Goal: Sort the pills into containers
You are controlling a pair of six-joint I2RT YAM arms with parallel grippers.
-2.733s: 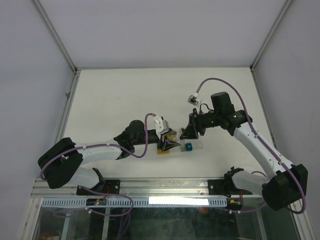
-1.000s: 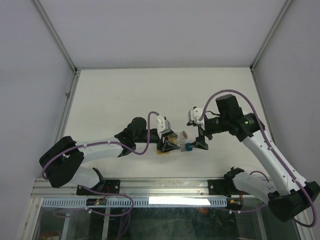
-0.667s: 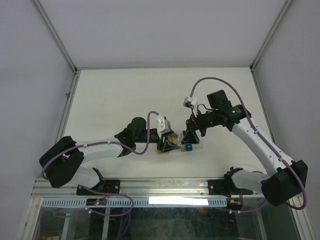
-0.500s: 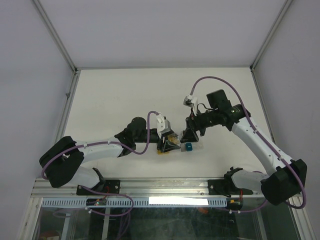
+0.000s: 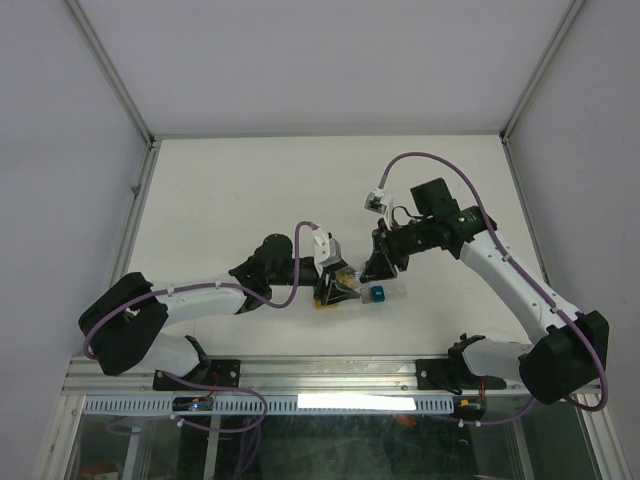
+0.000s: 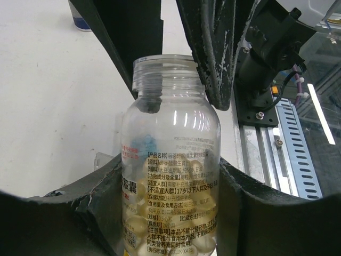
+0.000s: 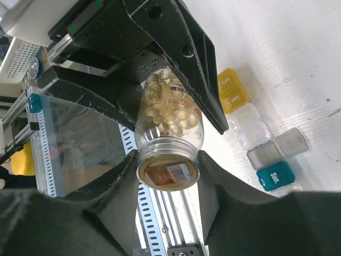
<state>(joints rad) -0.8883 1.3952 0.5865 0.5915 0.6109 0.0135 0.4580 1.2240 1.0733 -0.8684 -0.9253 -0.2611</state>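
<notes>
My left gripper (image 5: 336, 287) is shut on the body of a clear pill bottle (image 6: 169, 160), which is full of pale yellow pills (image 6: 176, 213). The bottle's threaded neck has no cap, and a brown seal covers its mouth (image 7: 168, 174). My right gripper (image 7: 168, 184) has a finger on each side of the neck and looks closed on it; it also shows in the top view (image 5: 374, 268). The containers lie on the table under the bottle: yellow cells (image 7: 233, 90), clear cells (image 7: 250, 125), a grey cell (image 7: 277, 149) and a teal cell (image 7: 275, 176).
The white table (image 5: 250, 190) is fenced by a metal frame. An aluminium rail (image 5: 330, 372) with the arm bases runs along the near edge. The teal cell (image 5: 378, 293) sits just right of the left gripper.
One second ago my right gripper was lower and to the right, off the bottle. It has come back to the bottle's neck and has hardly moved in the last half second. My left arm has held still.
</notes>
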